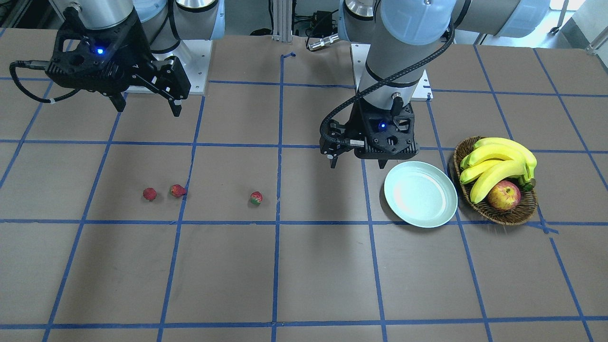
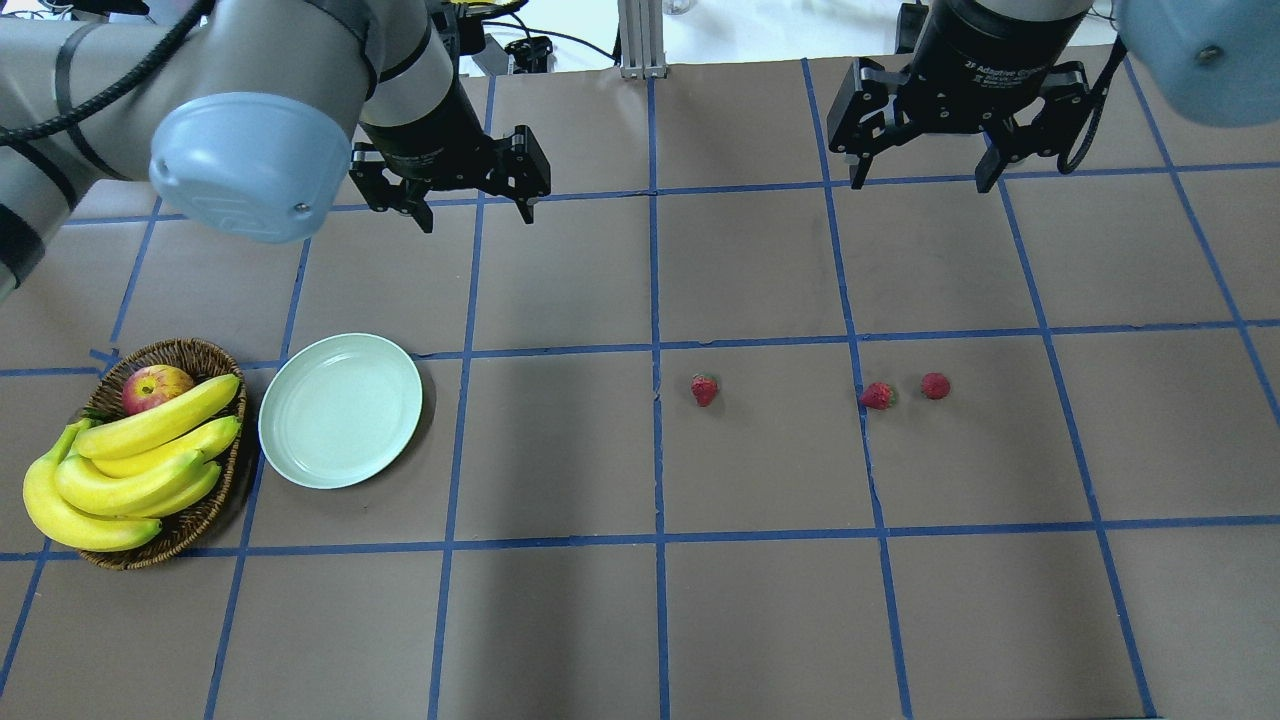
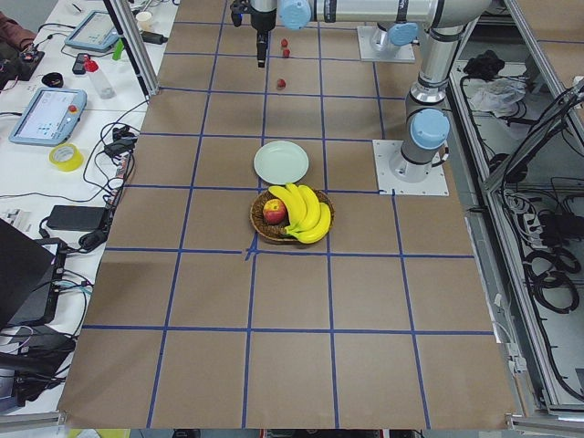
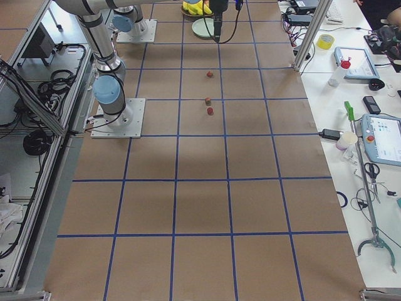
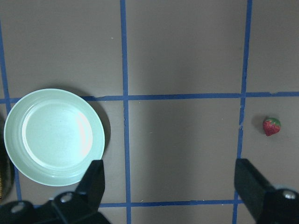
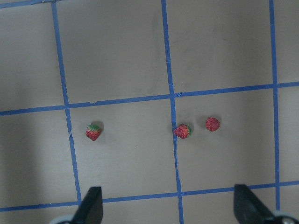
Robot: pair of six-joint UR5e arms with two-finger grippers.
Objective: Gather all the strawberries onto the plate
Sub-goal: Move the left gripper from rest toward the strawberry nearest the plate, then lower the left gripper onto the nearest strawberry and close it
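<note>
Three strawberries lie on the brown table: one near the middle (image 2: 704, 389), two close together to its right (image 2: 877, 396) (image 2: 935, 385). All three show in the right wrist view (image 6: 93, 132) (image 6: 182, 131) (image 6: 212, 123). The mint-green plate (image 2: 340, 410) lies empty at the left, beside the basket. My left gripper (image 2: 472, 208) is open and empty, raised above the table behind the plate. My right gripper (image 2: 920, 182) is open and empty, raised behind the pair of strawberries. In the left wrist view the plate (image 5: 53, 136) and one strawberry (image 5: 271, 126) show.
A brown wicker basket (image 2: 200, 355) with bananas (image 2: 130, 465) and an apple (image 2: 155, 387) stands left of the plate. Blue tape lines grid the table. Both arm bases stand at the table's back edge.
</note>
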